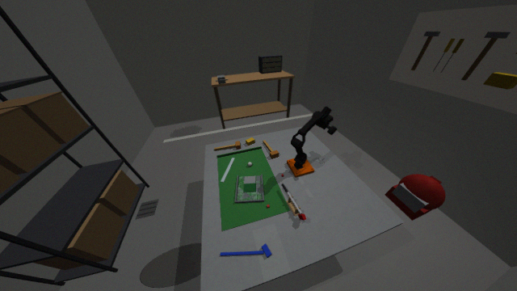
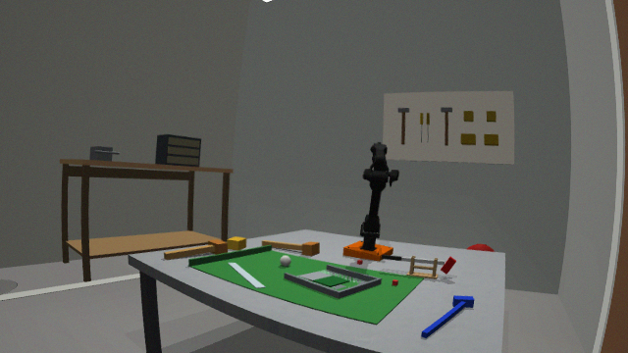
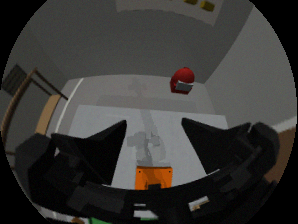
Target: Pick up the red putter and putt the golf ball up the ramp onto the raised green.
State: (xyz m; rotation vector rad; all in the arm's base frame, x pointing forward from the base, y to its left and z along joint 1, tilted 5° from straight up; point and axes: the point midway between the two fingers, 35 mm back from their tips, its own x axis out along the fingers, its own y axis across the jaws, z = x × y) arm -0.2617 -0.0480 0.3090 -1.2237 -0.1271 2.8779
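We see the red putter propped up on the desk, its grey shaft resting across a small wooden rack just beside the green mat's edge, red head at the far end from the arm. The white golf ball sits on the mat, near the grey-walled raised green.

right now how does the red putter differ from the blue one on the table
The red-headed putter has a thin grey-and-black shaft propped on a small wooden rack beside the green mat; the all-blue putter lies flat on the grey table, nearer its front edge. The red one sits closer to the arm's orange base. Both are long-shafted with block heads, and neither is in the claw.
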